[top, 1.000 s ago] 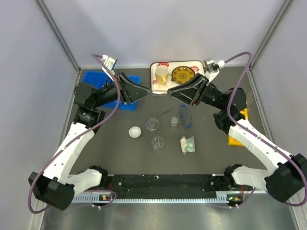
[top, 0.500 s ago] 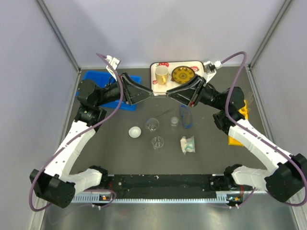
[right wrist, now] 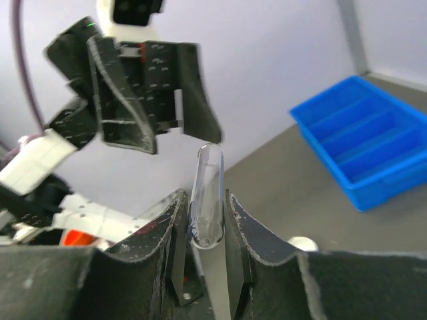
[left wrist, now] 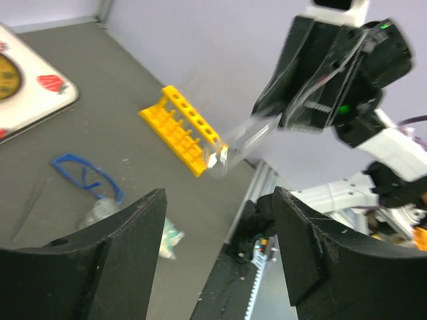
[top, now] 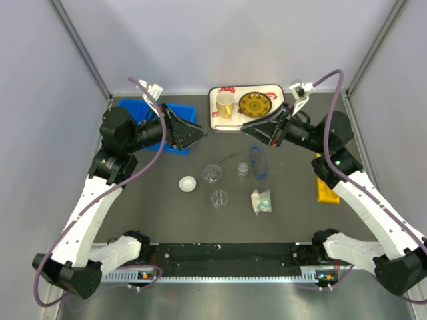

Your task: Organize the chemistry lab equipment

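Clear tube (right wrist: 208, 167): pinched in the right end effector (right wrist: 205, 200), raised off the worktop (top: 167, 213), rounded end past the tips
Right end effector: nearly closed on the tube
Left end effector (left wrist: 219, 200): spread wide, empty, facing the tube, apart from it
Below: beakers (top: 212, 174), goggles (top: 257, 162), white dome (top: 188, 183), packet (top: 261, 200) on the worktop

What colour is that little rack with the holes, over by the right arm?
Bright yellow; the rack shows best in the left wrist view.

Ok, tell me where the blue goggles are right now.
In the top view, the goggles lie right of centre, just right of a small beaker and beyond the white-and-teal packet.
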Available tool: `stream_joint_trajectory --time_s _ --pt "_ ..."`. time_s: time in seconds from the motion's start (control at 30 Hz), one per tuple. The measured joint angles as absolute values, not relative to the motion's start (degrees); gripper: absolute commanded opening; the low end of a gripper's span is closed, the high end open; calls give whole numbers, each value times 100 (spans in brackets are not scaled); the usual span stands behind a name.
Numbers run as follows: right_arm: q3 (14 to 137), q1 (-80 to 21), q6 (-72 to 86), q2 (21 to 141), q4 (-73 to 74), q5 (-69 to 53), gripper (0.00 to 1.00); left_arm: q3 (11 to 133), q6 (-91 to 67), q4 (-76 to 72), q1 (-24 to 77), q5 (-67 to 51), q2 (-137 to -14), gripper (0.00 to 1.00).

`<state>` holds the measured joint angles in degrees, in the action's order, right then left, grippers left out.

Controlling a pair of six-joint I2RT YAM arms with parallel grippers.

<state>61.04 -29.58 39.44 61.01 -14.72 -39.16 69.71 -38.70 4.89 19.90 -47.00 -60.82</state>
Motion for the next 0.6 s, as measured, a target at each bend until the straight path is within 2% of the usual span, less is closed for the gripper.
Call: stream_joint_trajectory --time_s 0.2,0.33,0.6 --pt "6663 -2161 3033 5673 311 -3411 14 6976 -2941 1815 1992 -3734 -5441 70" --pt "7279 -1992 2353 5714 1704 -2515 14 6737 -2554 2257 1992 -3280 -5135 70" --pt "7896 -1422 1804 6587 3404 -1107 13 5524 -2274 2762 1992 -3026 -4965 96"
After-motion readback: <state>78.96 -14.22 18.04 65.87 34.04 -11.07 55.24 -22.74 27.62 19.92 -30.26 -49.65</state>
